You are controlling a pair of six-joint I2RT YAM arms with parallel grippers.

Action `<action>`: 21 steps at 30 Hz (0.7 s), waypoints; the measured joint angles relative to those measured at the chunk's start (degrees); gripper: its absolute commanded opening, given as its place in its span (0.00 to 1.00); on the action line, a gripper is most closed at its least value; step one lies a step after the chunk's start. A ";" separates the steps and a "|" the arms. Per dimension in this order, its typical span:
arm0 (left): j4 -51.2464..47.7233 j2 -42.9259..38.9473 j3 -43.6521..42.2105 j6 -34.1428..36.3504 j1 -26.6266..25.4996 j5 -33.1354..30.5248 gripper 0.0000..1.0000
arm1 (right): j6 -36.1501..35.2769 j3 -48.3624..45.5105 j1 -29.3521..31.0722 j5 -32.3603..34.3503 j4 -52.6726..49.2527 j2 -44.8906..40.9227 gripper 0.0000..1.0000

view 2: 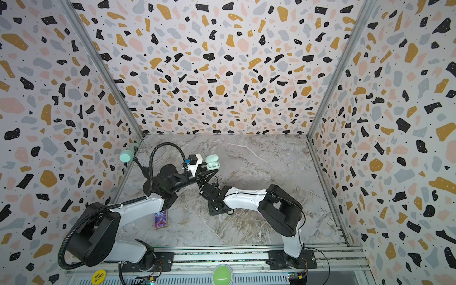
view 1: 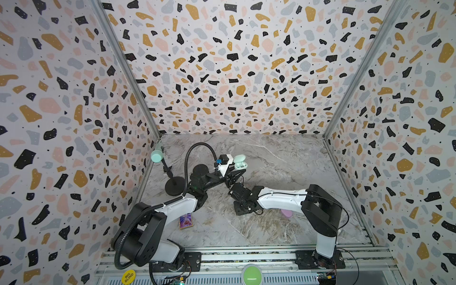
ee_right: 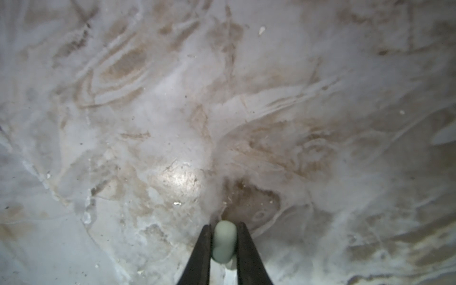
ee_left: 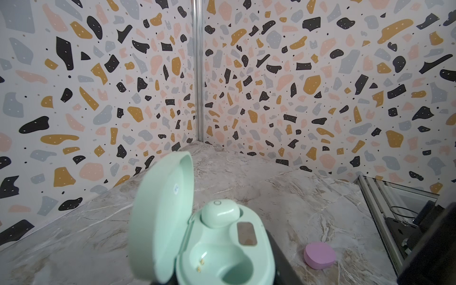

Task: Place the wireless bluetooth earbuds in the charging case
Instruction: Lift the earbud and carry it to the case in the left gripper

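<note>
- Toward 9 o'clock on the grey marble-patterned table (view 1: 283,160), a mint-headed lamp on a black round stand (view 1: 157,156) stood by the left wall.
- At about 7 o'clock lay a small purple printed card (view 1: 185,220), flat, beside the left arm.
- The left gripper (view 1: 238,169) was clamped on the mint-green oval plastic charging case (ee_left: 222,246), which it held above the table at roughly 12 o'clock of centre, lid swung open.
- One pale mint plastic earbud (ee_left: 219,213) sat in a case socket; the neighbouring socket (ee_left: 222,261) was bare.
- The right gripper (ee_right: 224,225), near the table's centre, was pinched on a second pale mint earbud (ee_right: 223,243) close over the marble; whether it touched the table I cannot tell.
- A closed lilac oval case (ee_left: 319,255) lay at 4 o'clock, partly under the right arm in a top view.
</note>
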 measured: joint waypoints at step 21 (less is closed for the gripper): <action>0.09 1.33 -0.44 -0.09 -0.11 0.22 0.26 | 0.87 -7.74 0.63 0.90 0.22 -21.14 0.13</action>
